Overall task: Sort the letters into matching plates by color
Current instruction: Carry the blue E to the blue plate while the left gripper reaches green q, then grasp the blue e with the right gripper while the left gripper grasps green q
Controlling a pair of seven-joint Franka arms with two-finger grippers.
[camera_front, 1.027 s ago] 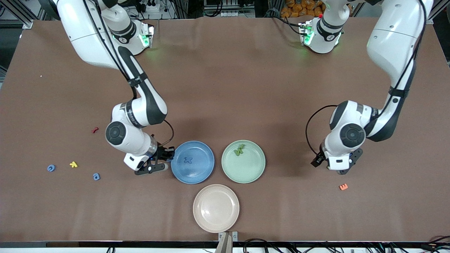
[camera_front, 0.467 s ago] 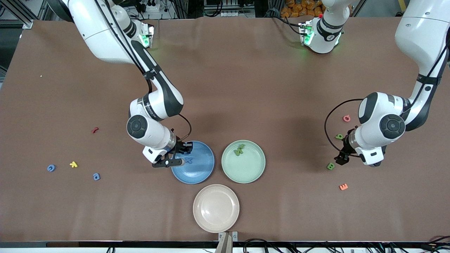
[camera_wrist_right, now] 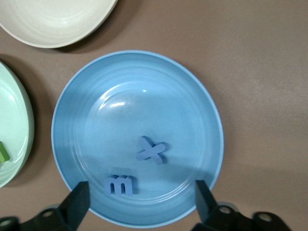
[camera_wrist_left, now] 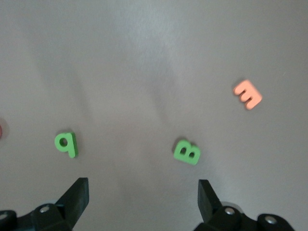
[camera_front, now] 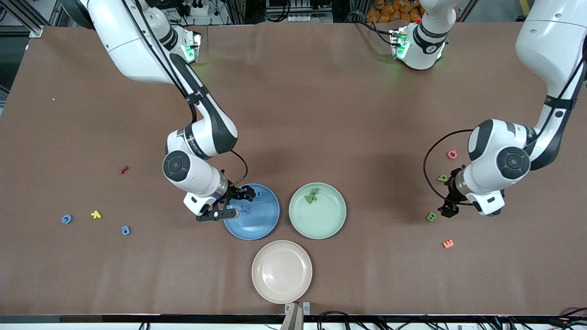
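Observation:
My right gripper [camera_front: 236,203] hangs open over the blue plate [camera_front: 262,224] at its rim toward the right arm's end. A blue letter m [camera_wrist_right: 118,185] lies loose in the blue plate [camera_wrist_right: 211,115] between the spread jaws, beside a blue x [camera_wrist_right: 152,150]. The green plate [camera_front: 323,223] holds a green letter [camera_front: 312,197]. The beige plate [camera_front: 281,275] lies nearest the front camera. My left gripper [camera_front: 451,197] is open and empty above a green p [camera_wrist_left: 66,144] and a green B [camera_wrist_left: 186,152], with an orange letter [camera_wrist_left: 248,94] farther off.
A pink letter [camera_front: 452,154] lies near the left arm's elbow. Toward the right arm's end lie a red letter [camera_front: 123,169], a yellow letter [camera_front: 95,214] and two blue letters [camera_front: 67,219] [camera_front: 125,230].
My right gripper moved over the blue plate and opened, letting the blue m drop into it. The left arm swung toward its end of the table, uncovering the green and pink letters.

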